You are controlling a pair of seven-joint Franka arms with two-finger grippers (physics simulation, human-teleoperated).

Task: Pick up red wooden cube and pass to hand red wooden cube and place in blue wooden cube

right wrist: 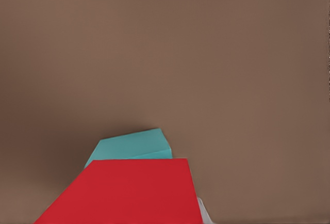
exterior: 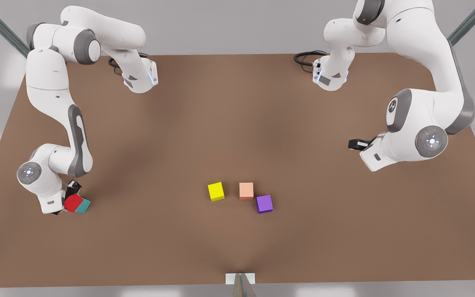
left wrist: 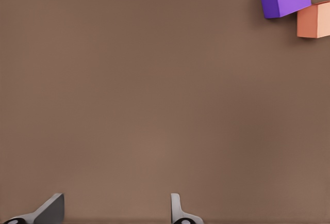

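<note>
1. we are at the placing step: our right gripper [exterior: 69, 201], low at the front view's left edge, pinches the red wooden cube [exterior: 73, 203], which overlaps the blue wooden cube [exterior: 83, 206] in that view.
2. in the right wrist view the red wooden cube [right wrist: 129, 190] fills the foreground and the blue wooden cube [right wrist: 131, 146] shows just past it, so we judge the red one is above and slightly off the blue one; whether they touch we cannot tell.
3. to do this well we should centre red over blue, square its tilted faces to the blue top, lower gently, then part the jaws without nudging either cube.
4. our left gripper [exterior: 357, 144] waits at the front view's right, well apart, jaws spread; its fingertips [left wrist: 180, 208] look at bare table [exterior: 237, 123].
5. the purple cube [exterior: 264, 203], salmon cube [exterior: 246, 191] and yellow cube [exterior: 216, 191] sit mid-table, clear of the work.
</note>
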